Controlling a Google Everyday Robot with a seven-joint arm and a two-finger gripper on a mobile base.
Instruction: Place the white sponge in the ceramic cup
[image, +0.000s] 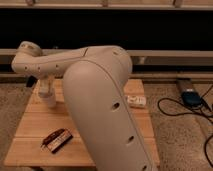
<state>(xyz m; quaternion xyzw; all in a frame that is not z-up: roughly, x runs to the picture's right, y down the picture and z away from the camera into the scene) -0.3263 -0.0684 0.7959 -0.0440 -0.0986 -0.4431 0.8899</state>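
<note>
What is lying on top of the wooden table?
On the wooden table lie a dark snack packet and a white packet. The gripper hangs over the left part. The arm covers the middle.

I have one view only, from high behind the arm (100, 100), looking forward and down across the bench (30, 135) toward a dark wall. The arm's bulk sits very near the lens and fills the middle. The pincer (47, 97) hangs at left over the bench's far edge, closed.
</note>
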